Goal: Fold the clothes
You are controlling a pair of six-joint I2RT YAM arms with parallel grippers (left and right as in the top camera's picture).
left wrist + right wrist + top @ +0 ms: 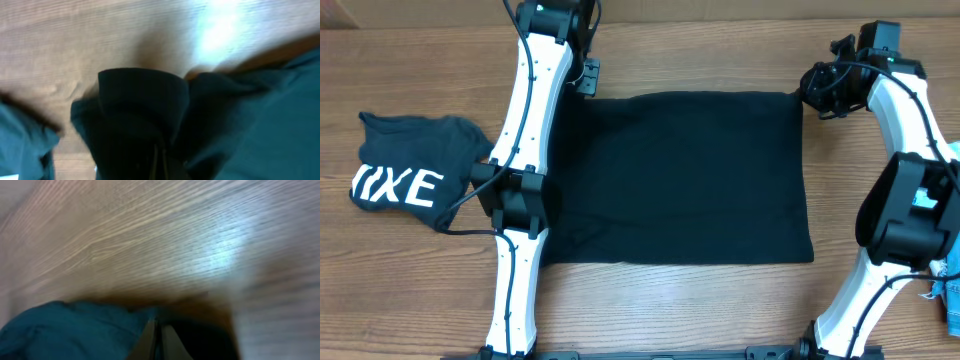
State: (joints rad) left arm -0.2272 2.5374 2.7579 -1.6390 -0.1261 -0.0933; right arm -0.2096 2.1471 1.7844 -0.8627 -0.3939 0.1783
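A black garment (685, 180) is spread as a wide rectangle across the middle of the wooden table, its far edge held up off the table. My left gripper (582, 78) is at its far left corner, shut on the cloth; in the left wrist view dark fabric (140, 115) bunches around the closed fingers (159, 165). My right gripper (812, 88) is at the far right corner, shut on the cloth edge; the right wrist view shows teal-looking fabric (75, 330) pinched between the closed fingers (157, 340).
A second dark garment with white lettering (410, 175) lies crumpled at the left of the table. Blue items (948, 290) sit at the right edge. Both arms' bases stand at the near edge.
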